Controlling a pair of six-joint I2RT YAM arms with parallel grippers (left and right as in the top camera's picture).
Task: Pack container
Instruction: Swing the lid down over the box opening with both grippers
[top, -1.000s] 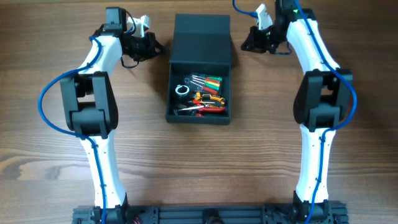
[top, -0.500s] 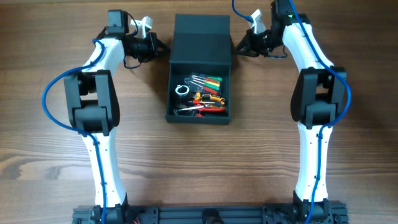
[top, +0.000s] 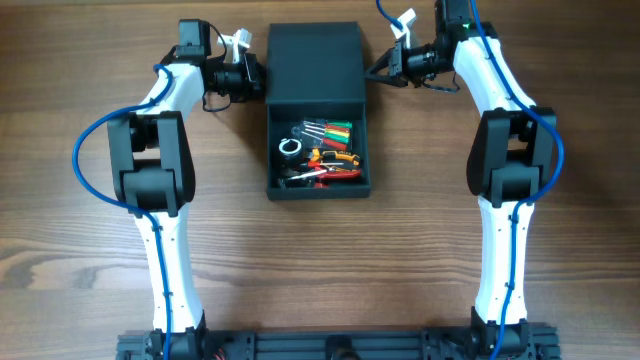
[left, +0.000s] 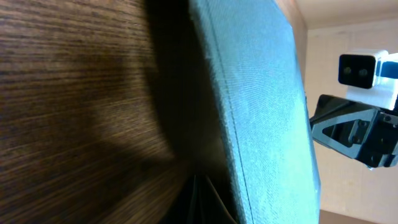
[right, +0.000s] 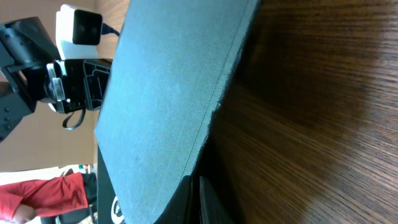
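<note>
Container loaded, lid not yet closed.
We find the container mid-table, tools inside; its lid lies open at 12 o'clock, left gripper and right gripper closed, empty, flanking it.

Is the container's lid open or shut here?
Open: the lid extends behind the container, not over it, and the tools inside show from overhead.

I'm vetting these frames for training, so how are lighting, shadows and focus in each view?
Overhead: even light, sharp, tools in the container readable. Left wrist: the lid throws a deep shadow on the table, background bright. Right wrist: same dark shadow beside the lid.
</note>
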